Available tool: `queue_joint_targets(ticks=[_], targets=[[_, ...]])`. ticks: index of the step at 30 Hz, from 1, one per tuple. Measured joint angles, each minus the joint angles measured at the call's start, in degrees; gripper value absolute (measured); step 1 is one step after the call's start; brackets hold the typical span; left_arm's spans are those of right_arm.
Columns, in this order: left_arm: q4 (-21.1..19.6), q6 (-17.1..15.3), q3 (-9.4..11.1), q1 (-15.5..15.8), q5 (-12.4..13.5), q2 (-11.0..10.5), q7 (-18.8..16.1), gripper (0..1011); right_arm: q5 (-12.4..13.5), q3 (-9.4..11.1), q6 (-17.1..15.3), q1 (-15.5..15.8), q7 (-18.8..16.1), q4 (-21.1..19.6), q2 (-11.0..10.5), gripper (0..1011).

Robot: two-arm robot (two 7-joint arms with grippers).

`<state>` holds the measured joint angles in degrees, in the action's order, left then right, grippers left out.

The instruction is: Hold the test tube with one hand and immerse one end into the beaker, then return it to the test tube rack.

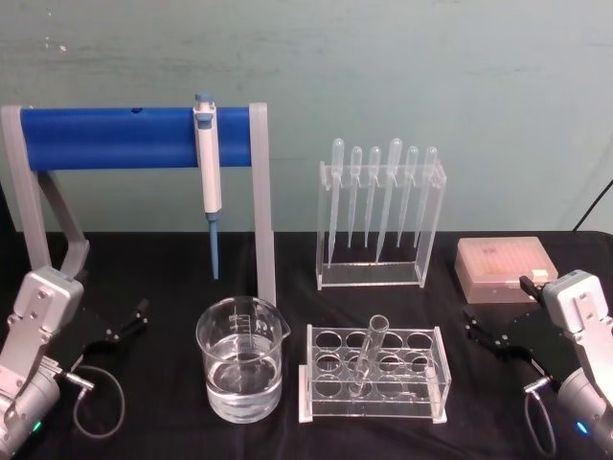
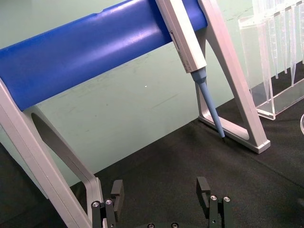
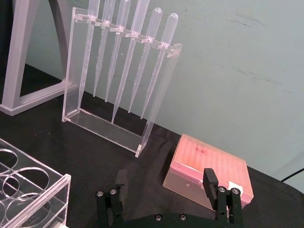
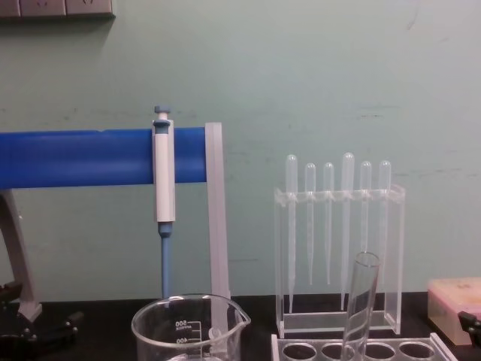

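Shows test tube (image 1: 369,350) leaning in rack (image 1: 441,372), beaker (image 1: 213,347) beside rack; left gripper (image 2: 160,190), right gripper (image 3: 165,183) open, flanking rack. Likely risks skewed, slipping grasp.

One test tube (image 1: 369,355), one beaker (image 1: 213,350), six plastic pipettes (image 1: 396,192), one pipettor (image 1: 208,163), one test tube rack (image 1: 402,410), one pipette stand (image 1: 369,276), one pink tip box (image 1: 505,268)
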<state>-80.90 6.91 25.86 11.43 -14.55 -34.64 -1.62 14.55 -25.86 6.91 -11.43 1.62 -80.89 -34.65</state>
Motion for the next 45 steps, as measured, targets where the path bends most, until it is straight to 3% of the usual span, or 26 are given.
queue_joint_targets(ticks=[35, 45], targets=[[0.00, 0.00, 0.00, 0.00, 0.00, 0.00, 0.00, 1000, -0.01, 0.06, -0.02, 0.02, -0.03, -0.02, 0.02, 1002], [0.00, 0.00, 0.00, 0.00, 0.00, 0.00, 0.00, 1000, 0.74, 2.97, 1.47, 1.46, -2.23, -2.87, -0.58, 1002]])
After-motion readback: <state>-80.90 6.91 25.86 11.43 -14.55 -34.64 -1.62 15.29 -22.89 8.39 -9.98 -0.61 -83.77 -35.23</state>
